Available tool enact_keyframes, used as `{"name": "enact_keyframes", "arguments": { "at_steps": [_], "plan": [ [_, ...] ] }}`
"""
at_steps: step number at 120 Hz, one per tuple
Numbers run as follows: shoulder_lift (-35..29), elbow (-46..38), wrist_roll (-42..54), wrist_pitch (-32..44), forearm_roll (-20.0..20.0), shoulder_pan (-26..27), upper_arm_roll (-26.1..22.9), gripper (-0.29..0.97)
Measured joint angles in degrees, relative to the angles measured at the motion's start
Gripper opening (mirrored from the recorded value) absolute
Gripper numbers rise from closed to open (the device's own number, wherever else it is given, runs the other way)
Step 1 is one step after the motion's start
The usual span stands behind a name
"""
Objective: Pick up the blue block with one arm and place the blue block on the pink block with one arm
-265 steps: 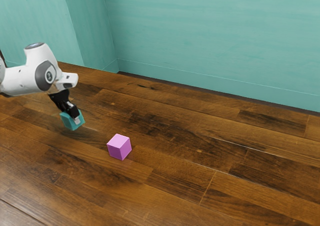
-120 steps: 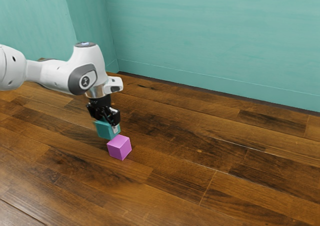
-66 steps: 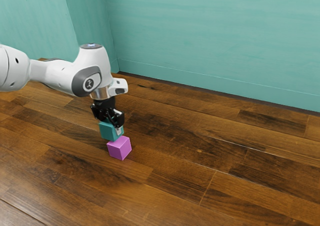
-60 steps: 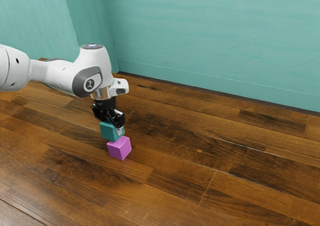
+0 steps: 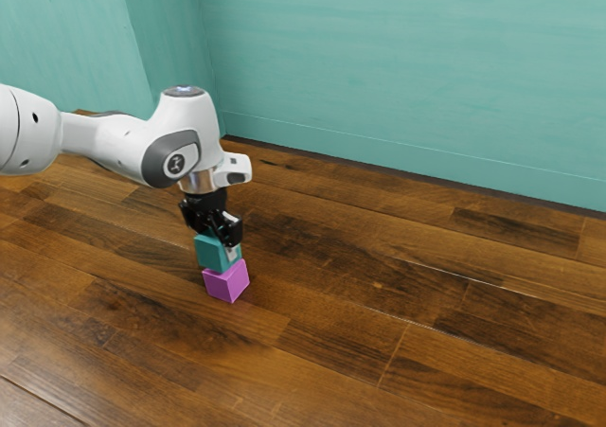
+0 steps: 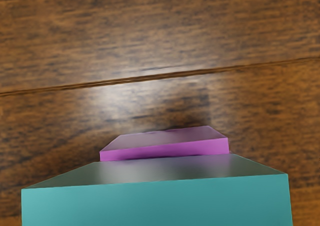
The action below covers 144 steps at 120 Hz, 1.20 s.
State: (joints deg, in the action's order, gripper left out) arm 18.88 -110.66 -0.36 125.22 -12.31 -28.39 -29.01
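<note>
The blue block [image 5: 217, 253], teal in colour, is held between the black fingers of my gripper [image 5: 220, 241], which is shut on it. It sits directly over the pink block [image 5: 227, 281] on the wooden floor, and the two look to be touching or nearly so. In the wrist view the blue block [image 6: 155, 196] lies just under my hand, with a strip of the pink block [image 6: 167, 145] showing beyond its far edge.
The white arm [image 5: 104, 148] reaches in from the exterior view's left. Dark wooden floor [image 5: 398, 294] spreads around the blocks, and teal walls [image 5: 407, 67] close off the back.
My gripper has carried the blue block from the exterior view's left over to the pink block and lowered it onto or just above it.
</note>
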Motion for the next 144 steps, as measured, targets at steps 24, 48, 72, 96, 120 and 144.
{"name": "enact_keyframes", "arguments": {
  "at_steps": [24, 48, 72, 96, 120, 144],
  "plan": [
    [-0.2, -0.7, -0.1, 0.0, -0.2, 0.0, -0.1, 0.36],
    [-0.6, -1.1, -0.2, 0.5, -0.2, 0.0, -0.2, 0.35],
    [-0.6, -1.2, -0.2, 1.0, -0.2, 0.0, -0.2, 0.35],
    [-0.4, -1.2, -0.1, 1.5, 0.1, 0.0, -0.2, 0.45],
    [-0.4, -1.1, 0.2, 1.7, 0.4, 0.0, -0.3, 0.59],
    [-3.6, -1.1, 0.5, 1.6, 0.5, 0.0, -0.6, 0.64]
  ]
}}
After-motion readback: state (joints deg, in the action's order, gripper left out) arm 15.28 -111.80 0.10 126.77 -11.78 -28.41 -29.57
